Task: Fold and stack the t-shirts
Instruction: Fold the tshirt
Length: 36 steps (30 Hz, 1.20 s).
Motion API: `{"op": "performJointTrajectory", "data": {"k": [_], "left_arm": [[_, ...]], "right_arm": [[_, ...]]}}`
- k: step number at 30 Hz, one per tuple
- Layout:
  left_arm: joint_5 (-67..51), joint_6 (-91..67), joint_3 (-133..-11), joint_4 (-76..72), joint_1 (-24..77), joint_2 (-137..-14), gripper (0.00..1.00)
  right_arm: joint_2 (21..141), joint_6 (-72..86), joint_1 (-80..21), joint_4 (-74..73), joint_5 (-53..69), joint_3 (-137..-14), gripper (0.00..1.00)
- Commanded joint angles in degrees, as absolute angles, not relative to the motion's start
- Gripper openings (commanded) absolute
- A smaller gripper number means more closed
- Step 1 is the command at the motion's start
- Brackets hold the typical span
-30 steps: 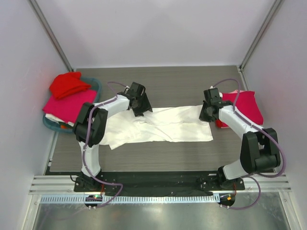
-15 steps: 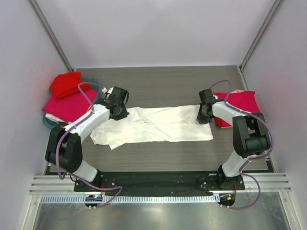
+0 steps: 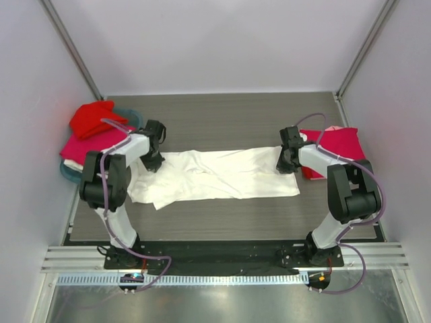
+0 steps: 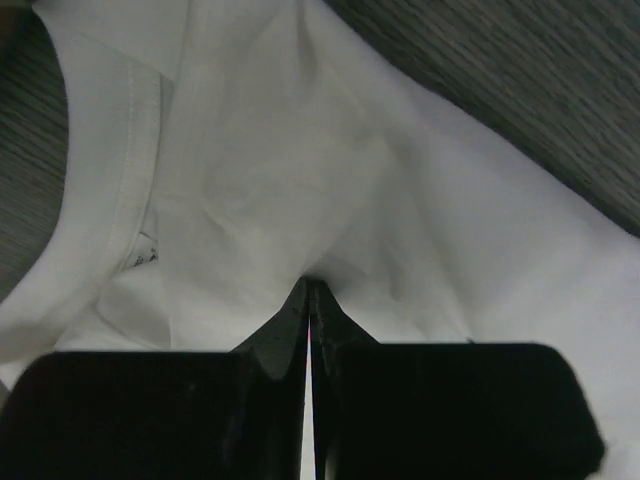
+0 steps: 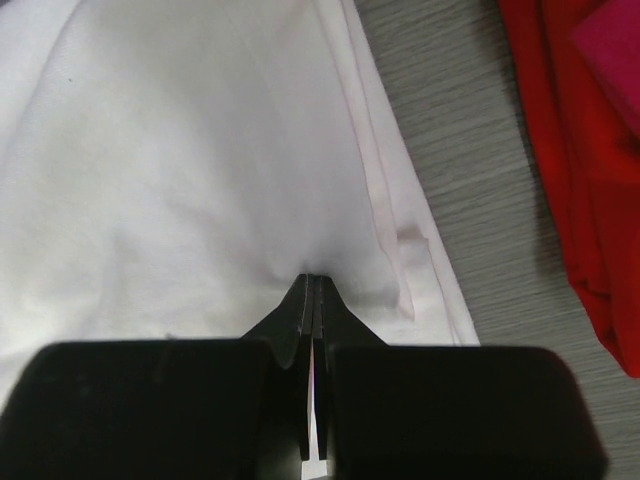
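The white tee (image 3: 222, 176) is lying in a long strip across the middle of the table (image 3: 222, 111), neck end to the left and hem to the right. Both pincers are shut but empty just over it: the left gripper (image 4: 308, 300) has its jaws pressed together over the cloth just beside the collar (image 4: 128, 150), and the right gripper (image 5: 312, 290) is closed just over the fabric close to the hem (image 5: 400, 190).

My take on handling: it's thin, floppy cotton, so light, zero stiffness, and it sags and wrinkles wherever it isn't held. Grabbing the two ends looks right to me, but a one-layer pinch could let the under-layer slip (hard to tell how many layers each will catch).

The folded red and magenta tees (image 3: 343, 151) sit just right of the hem, with more heaped on the teal basket (image 3: 131, 116) at far left.
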State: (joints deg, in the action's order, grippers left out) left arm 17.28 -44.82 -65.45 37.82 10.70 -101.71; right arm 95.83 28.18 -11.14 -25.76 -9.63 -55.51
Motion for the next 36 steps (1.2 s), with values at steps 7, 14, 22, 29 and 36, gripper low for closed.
{"op": "performJointTrajectory", "data": {"k": [7,14,22,29,36], "left_arm": [[17.23,-44.91,-87.52,43.76,10.55,-121.52,0.0],[14.24,-43.42,-122.56,54.38,14.41,-143.55,0.0],[-5.43,-56.66,-145.24,42.85,19.16,-158.22,0.0],[-8.52,-65.64,-147.66,24.04,21.27,-162.59,0.0],[-9.23,-66.64,-145.66,13.54,21.27,-164.28,0.0]], "right_arm": [[88.79,33.74,-16.95,-30.41,-7.58,-46.86,0.01],[79.64,50.6,-42.86,-31.03,-7.47,-38.77,0.01],[75.88,66.27,-68.2,-26.72,-8.52,-42.36,0.01],[58.63,59.6,-62.59,-29.53,-16.35,-46.31,0.5],[60.46,48.53,-45.65,-31.29,-14.15,-50.18,0.51]]}}
